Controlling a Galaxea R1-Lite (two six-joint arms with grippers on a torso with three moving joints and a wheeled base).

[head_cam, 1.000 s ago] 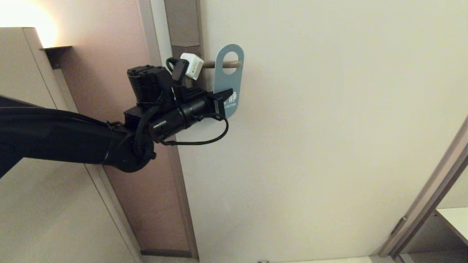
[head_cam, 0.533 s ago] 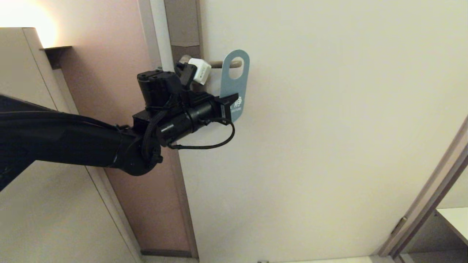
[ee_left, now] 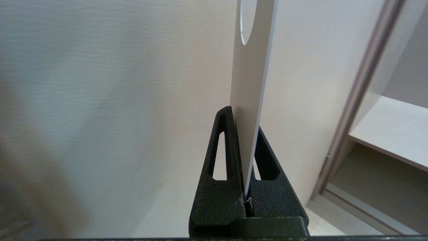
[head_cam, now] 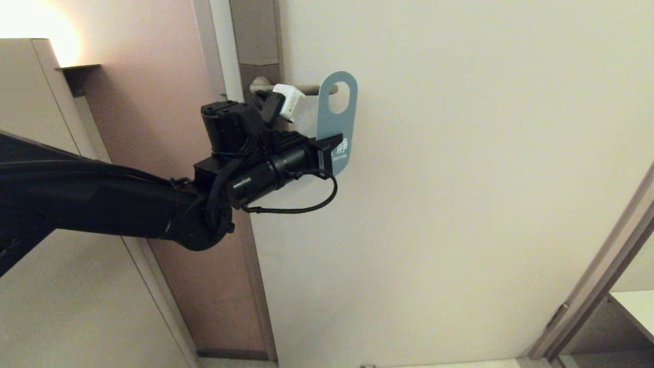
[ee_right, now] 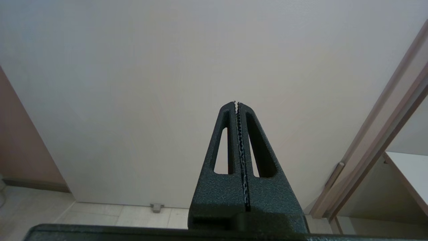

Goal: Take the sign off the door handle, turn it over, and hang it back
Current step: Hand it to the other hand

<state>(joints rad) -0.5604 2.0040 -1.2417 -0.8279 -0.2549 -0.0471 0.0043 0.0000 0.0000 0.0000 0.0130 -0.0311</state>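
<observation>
**A:** Where are we on the flip job?

**B:** Early stage. The sign (head_cam: 335,118) is blue face out with its white lettering showing, and its oval hole sits right at the rounded tip of the door handle (head_cam: 311,89). From the head view I can't tell whether the tip is inside the hole or just clear of it. I'd judge the lift-off is nearly done, not finished.

**A:** So what's left?

**B:** Clearing the lever, turning the card over, then threading the hole back on. None of that shows as done.

**A:** And the left claw (head_cam: 331,144)?

**B:** Clamped shut on the sign's lower end, at about six o'clock from the hole. The left wrist view is clear: both fingers (ee_left: 223,147) pinch the thin card edge-on, and the white face of the sign (ee_left: 249,100) rises straight up out of the grip.

**A:** Right side doing anything?

**B:** The right claw (ee_right: 237,103) is closed on nothing, toothed pads pressed together, facing the bare door (ee_right: 167,67). It's out of the head view, parked by the look of it.
</observation>
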